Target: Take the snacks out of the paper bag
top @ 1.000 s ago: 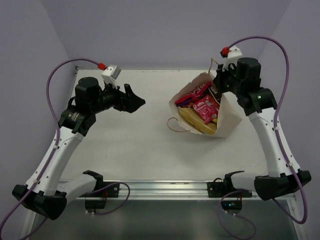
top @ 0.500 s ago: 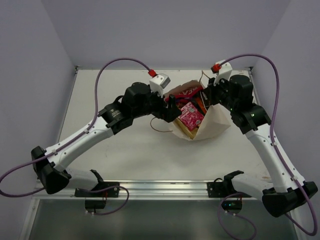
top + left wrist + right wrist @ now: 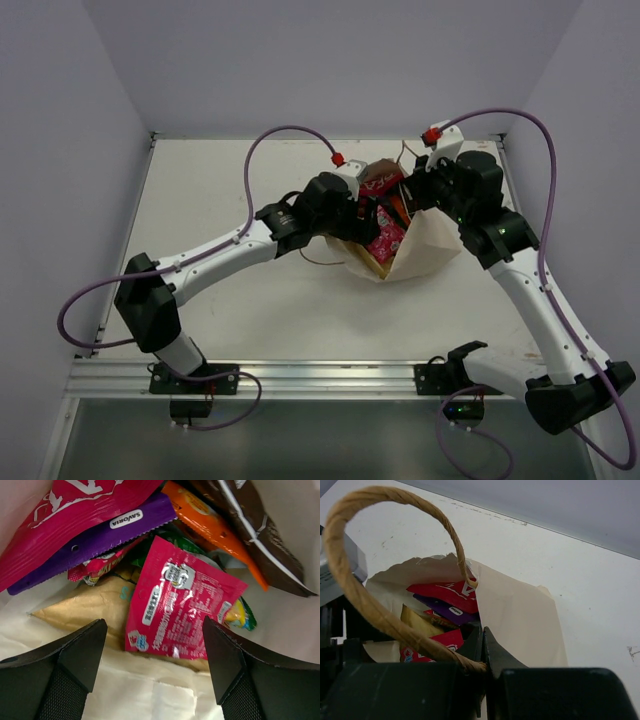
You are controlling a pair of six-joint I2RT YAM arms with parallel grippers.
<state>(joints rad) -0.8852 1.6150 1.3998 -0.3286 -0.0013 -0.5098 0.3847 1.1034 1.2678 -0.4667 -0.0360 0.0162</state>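
Observation:
The paper bag (image 3: 428, 250) lies tilted on the table with its mouth toward the left arm. My right gripper (image 3: 418, 196) is shut on its looped string handle, the jaws pinching the cord. My left gripper (image 3: 364, 214) is open at the bag's mouth, its jaws (image 3: 155, 645) apart over a small pink packet (image 3: 180, 607). That packet lies on a tan chip bag (image 3: 85, 610). Behind are a purple packet (image 3: 95, 540), a magenta bag (image 3: 75, 505), an orange packet (image 3: 215, 520), a brown bag (image 3: 260, 530) and a green one (image 3: 245, 615).
The bag's second string handle (image 3: 318, 258) lies on the white table (image 3: 230, 200) left of the bag. Purple walls close the back and sides. A metal rail (image 3: 320, 375) runs along the near edge.
My left arm has swung right from the table's left side into the bag's mouth. The right gripper still holds the string handle; the bag has shifted slightly left.

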